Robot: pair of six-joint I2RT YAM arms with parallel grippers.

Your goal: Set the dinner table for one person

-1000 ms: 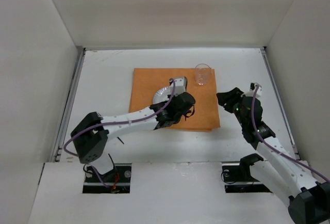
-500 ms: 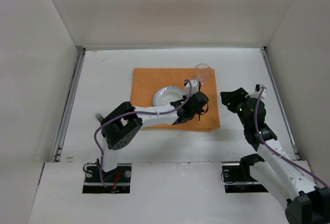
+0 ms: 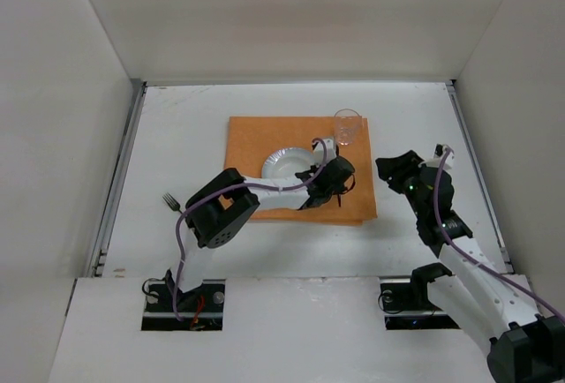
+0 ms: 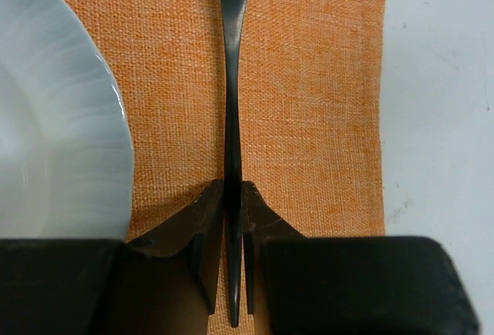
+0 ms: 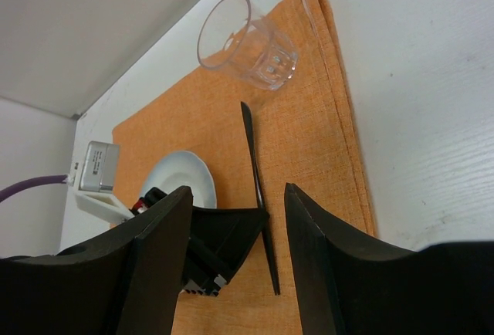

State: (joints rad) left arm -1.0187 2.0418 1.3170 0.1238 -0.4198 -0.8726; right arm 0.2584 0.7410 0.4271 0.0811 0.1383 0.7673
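My left gripper [image 3: 338, 178] is shut on the handle of a slim black utensil [image 4: 232, 80], low over the right part of the orange placemat [image 3: 252, 136]. The utensil lies between the white plate [image 3: 284, 162] and the mat's right edge. In the left wrist view the fingers [image 4: 202, 211] pinch it next to the plate [image 4: 54, 119]. A clear glass [image 3: 347, 126] stands at the mat's far right corner. My right gripper [image 3: 397, 171] is open and empty, just right of the mat over the white dinner table [image 3: 177, 136]. Its view shows the utensil [image 5: 257, 188], the glass [image 5: 251, 42] and the plate [image 5: 174, 177].
A black fork [image 3: 171, 199] lies on the table left of the mat, beside my left arm's elbow. Grey rails [image 3: 119, 180] run along the table's side edges, and white walls close it in.
My left gripper has moved right along the mat with the utensil and uncovered most of the plate. Its elbow has folded in, and the fork now shows. The right arm has barely moved.
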